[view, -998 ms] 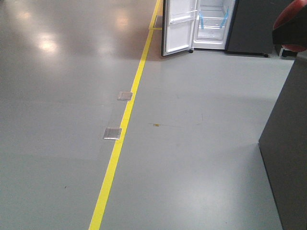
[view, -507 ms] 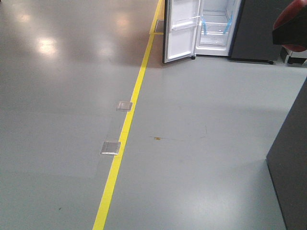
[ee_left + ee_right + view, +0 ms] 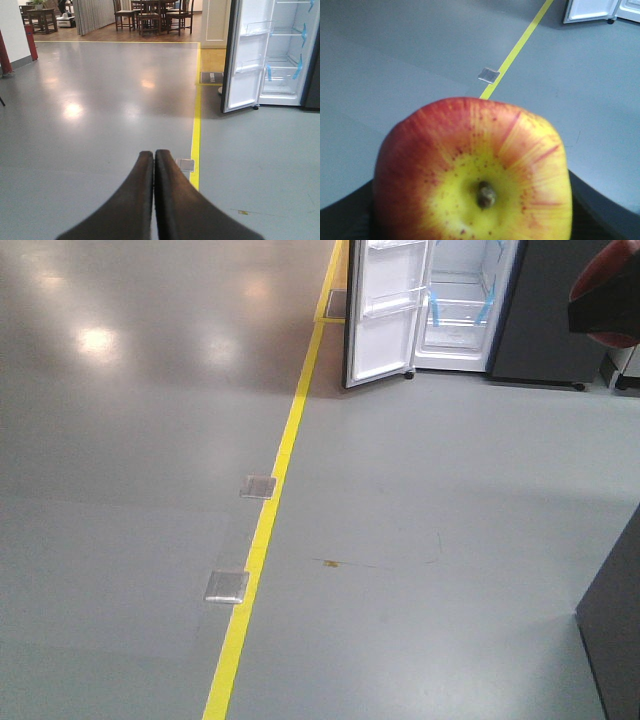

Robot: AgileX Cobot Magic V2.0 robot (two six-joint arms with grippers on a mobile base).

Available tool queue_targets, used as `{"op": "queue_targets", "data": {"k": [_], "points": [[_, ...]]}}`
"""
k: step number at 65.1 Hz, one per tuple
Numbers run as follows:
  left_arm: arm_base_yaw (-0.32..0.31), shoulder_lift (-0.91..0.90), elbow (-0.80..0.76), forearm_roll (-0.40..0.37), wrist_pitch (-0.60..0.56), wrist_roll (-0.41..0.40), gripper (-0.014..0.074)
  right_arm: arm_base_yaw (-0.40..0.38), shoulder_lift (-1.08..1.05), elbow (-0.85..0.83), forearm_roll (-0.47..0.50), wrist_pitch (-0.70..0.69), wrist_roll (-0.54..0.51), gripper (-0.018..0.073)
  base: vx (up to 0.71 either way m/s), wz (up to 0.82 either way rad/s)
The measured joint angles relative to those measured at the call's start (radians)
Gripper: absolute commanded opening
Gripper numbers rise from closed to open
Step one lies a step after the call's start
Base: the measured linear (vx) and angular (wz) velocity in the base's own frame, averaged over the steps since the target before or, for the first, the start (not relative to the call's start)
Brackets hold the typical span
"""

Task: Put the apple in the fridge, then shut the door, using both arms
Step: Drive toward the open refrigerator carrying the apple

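Note:
The apple [image 3: 475,175], red with a yellow patch round its stem, fills the right wrist view, and dark fingers [image 3: 602,207] press on both its sides. In the front view it is a red curve [image 3: 607,265] at the top right edge above a black part of my right gripper [image 3: 603,316]. The fridge [image 3: 462,300] stands far ahead with its white interior showing. Its door [image 3: 387,310] is swung wide open to the left. My left gripper [image 3: 153,156] is shut on nothing and points across the bare floor, with the fridge [image 3: 285,55] and door [image 3: 246,62] ahead to its right.
A yellow floor line [image 3: 270,510] runs toward the fridge, with two metal floor plates [image 3: 227,586] beside it. A dark cabinet corner [image 3: 615,650] juts in at lower right. A dark unit [image 3: 555,310] adjoins the fridge. Tables and chairs [image 3: 150,12] stand far back.
The whole view has moved forward: the fridge looks larger and nearer, the floor plates have slid down the frame, and the dark cabinet has shifted further out at the right.

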State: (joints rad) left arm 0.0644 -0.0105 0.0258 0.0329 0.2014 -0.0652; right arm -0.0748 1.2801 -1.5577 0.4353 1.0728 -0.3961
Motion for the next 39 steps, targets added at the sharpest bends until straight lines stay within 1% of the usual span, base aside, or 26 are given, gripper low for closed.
{"op": "queue_targets", "data": {"k": [39], "points": [[0.000, 0.000, 0.000, 0.000, 0.000, 0.000, -0.0006, 0.000, 0.000, 0.000, 0.000, 0.000, 0.000, -0.0007, 0.33, -0.08]]}}
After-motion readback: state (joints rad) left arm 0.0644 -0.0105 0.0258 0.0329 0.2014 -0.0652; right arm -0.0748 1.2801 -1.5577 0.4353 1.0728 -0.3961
